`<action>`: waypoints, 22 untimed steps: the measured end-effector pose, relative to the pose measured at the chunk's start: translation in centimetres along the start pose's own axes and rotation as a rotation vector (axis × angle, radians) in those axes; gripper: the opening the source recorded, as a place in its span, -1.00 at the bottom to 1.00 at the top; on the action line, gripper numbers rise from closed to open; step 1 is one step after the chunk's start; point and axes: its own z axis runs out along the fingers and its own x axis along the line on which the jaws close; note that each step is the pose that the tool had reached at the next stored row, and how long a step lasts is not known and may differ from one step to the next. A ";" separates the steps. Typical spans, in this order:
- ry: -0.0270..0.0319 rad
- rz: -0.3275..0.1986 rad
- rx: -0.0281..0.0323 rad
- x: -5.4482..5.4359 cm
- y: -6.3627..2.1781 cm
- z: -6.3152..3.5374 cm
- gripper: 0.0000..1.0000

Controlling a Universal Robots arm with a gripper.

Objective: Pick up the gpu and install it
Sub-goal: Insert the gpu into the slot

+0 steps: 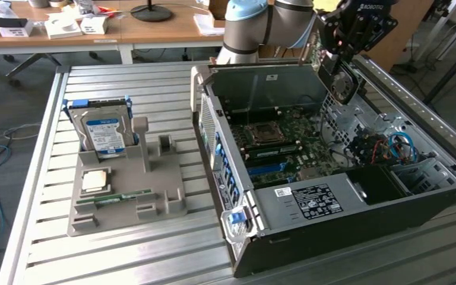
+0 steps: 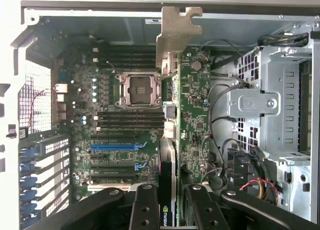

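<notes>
1. Gpu [image 1: 341, 83] hangs edge-down from the gripper [image 1: 341, 62], held up above the open computer case [image 1: 307, 237] and clear of the board inside it.
2. A slatted metal table [image 1: 133, 249] lies under everything, well below the gripper.
3. The case rests on its side on that table, directly beneath the gripper, with its side panel off.
4. The robot arm [image 1: 260, 24] reaches in from behind the case and carries the gripper over the case's far end.
5. A green motherboard [image 2: 195, 120] covers the case floor under the gripper. An empty processor socket [image 2: 137, 89] sits on it beside the line of the card.
6. A metal drive cage [image 2: 270, 105] stands inside the case, on the other side of the card from the socket.
7. A grey holder tray [image 1: 164, 178] sits on the table well away from the gripper, toward the exterior view's left.
8. A hard drive [image 1: 105, 130] with a blue and white label stands upright in the tray.
9. In the wrist view the gripper [image 2: 170, 205] is pinched on the gpu [image 2: 168, 175]. Its black fingers [image 2: 144, 210] press both faces of the slim card, and the card's metal bracket points away from the gripper.
10. A square chip [image 1: 95, 180] lies flat in the tray, far from the gripper.
11. A narrow green memory stick [image 1: 113, 198] lies in the tray just beside that chip.
</notes>
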 end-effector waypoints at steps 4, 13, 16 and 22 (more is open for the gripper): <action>0.0031 -0.053 -0.0011 0.0 0.00 0.01 -0.47; 0.0124 -0.211 -0.0042 0.0 0.00 0.03 -0.47; 0.0157 -0.267 -0.0052 0.0 0.00 0.03 -0.47; 0.0221 -0.374 -0.0073 0.0 0.00 0.04 -0.47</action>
